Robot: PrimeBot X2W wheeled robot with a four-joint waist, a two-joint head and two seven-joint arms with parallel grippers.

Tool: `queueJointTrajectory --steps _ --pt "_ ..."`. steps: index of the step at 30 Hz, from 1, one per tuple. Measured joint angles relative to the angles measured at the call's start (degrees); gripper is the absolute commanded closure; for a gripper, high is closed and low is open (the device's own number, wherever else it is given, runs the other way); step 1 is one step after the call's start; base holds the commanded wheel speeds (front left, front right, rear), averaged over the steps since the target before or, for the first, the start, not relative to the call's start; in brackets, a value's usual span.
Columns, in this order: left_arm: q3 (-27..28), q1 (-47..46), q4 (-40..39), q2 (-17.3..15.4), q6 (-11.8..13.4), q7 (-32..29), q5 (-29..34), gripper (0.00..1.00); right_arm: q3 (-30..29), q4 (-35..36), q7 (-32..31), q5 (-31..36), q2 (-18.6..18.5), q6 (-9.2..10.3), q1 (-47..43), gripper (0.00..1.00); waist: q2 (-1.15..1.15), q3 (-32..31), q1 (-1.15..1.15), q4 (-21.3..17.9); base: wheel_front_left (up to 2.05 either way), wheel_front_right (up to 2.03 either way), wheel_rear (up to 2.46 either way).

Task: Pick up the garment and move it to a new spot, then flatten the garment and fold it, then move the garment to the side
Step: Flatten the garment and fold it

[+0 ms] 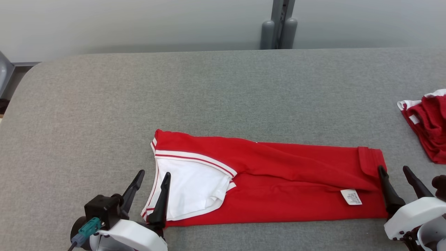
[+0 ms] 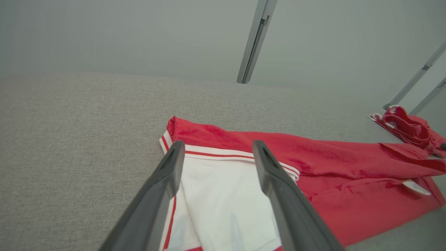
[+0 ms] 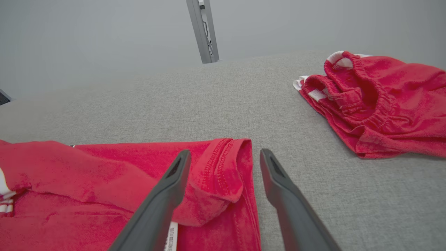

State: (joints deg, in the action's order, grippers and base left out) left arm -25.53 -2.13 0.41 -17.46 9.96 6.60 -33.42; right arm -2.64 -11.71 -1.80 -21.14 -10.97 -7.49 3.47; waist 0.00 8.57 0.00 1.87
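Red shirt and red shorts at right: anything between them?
Bare grey table between red shirt and red shorts, right wrist view; one right tool finger overhangs it.

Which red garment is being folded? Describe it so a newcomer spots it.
On the grey table, look along the near edge. The garment lies there as a long flat red strip with a white panel at its left end; the other red garment is a crumpled heap at far right.
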Motion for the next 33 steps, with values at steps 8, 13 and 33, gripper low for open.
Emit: queueJointTrajectory --steps 8,13,33 --pt "-0.48 -1.71 3.49 1.37 -0.36 1.85 0.11 0.0 -0.51 -11.62 -1.96 0.7 -0.48 0.0 3.45 0.0 0.0 0.59 0.0 2.31 0.0 0.0 0.0" --pt "-0.34 -2.01 4.6 1.54 -0.38 2.85 0.11 0.0 0.78 -16.24 -2.37 -1.05 -0.2 0.0 4.41 0.0 0.0 1.31 0.0 3.1 0.0 0.0 0.0" --pt "-1.0 -2.65 5.78 1.53 -0.05 3.43 0.1 0.0 8.71 -19.46 -2.29 -12.57 -3.7 0.0 7.59 1.0 0.0 -0.1 0.0 2.34 0.0 0.0 0.0"
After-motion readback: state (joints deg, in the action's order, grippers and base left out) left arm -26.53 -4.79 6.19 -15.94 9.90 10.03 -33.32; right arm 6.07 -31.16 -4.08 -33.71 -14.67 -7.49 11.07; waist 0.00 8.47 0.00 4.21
